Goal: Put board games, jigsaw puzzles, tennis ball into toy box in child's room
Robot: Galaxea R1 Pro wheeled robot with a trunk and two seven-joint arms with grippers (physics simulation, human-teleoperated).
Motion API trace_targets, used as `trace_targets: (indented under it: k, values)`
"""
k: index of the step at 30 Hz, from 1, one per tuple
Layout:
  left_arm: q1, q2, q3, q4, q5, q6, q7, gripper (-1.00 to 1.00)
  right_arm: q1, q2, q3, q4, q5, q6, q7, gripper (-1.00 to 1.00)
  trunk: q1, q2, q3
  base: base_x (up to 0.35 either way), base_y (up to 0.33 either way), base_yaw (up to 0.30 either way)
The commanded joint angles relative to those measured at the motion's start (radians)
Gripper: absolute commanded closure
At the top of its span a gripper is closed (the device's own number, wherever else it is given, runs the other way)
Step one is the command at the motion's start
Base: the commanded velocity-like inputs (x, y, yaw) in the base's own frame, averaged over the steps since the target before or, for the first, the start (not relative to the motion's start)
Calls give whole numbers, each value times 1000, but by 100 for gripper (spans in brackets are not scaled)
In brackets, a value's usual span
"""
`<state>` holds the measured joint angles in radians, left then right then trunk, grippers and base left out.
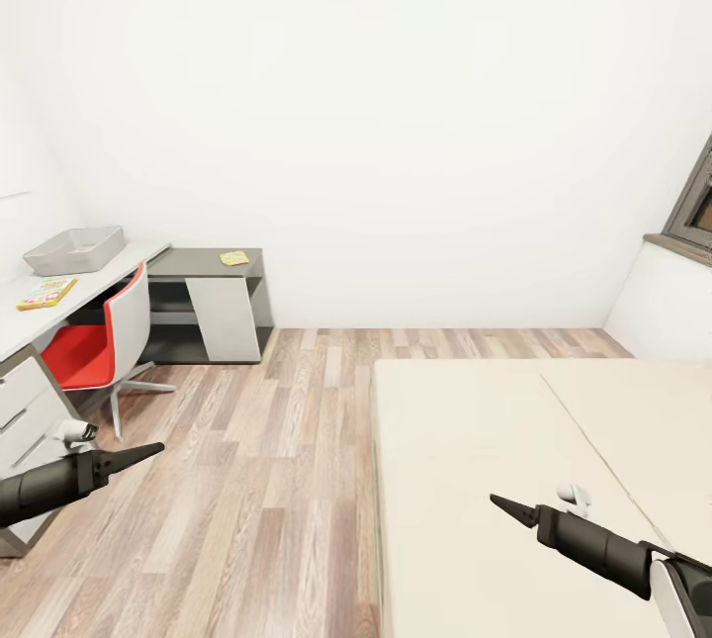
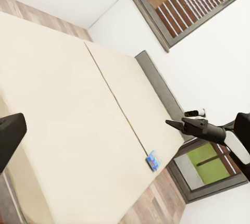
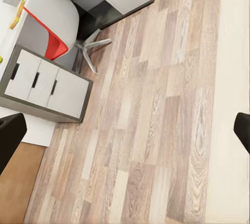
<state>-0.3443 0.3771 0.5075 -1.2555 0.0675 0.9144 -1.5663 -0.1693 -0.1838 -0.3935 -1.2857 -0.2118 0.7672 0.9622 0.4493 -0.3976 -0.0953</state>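
While both our dark grippers, left (image 1: 148, 449) and right (image 1: 502, 503), are wide open, the shallow light-grey toy box (image 1: 75, 250) sits at the pale tabletop's (image 1: 20, 321) far end.

No lettering, brand, number or sign could be read anywhere. The colourful flat box (image 1: 46, 293) on the pale worktop (image 1: 94, 287) carried print too small to make out, and the small blue box (image 2: 153, 160) on the bed (image 2: 67, 114) was likewise too blurred to read.
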Motion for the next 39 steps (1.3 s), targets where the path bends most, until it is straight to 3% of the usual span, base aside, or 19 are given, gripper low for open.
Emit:
trace_targets:
  k: [1,39]
  values:
    - [-1,0,0,0,-1,11,-4,-100,-1,0,-1,0,-3,5,2,-100,1,-2,-2,0,-245,0]
    - [-1,0,0,-1,-1,11,-4,-100,-1,0,-1,0,-3,5,1,-100,1,-2,-2,0,-246,0]
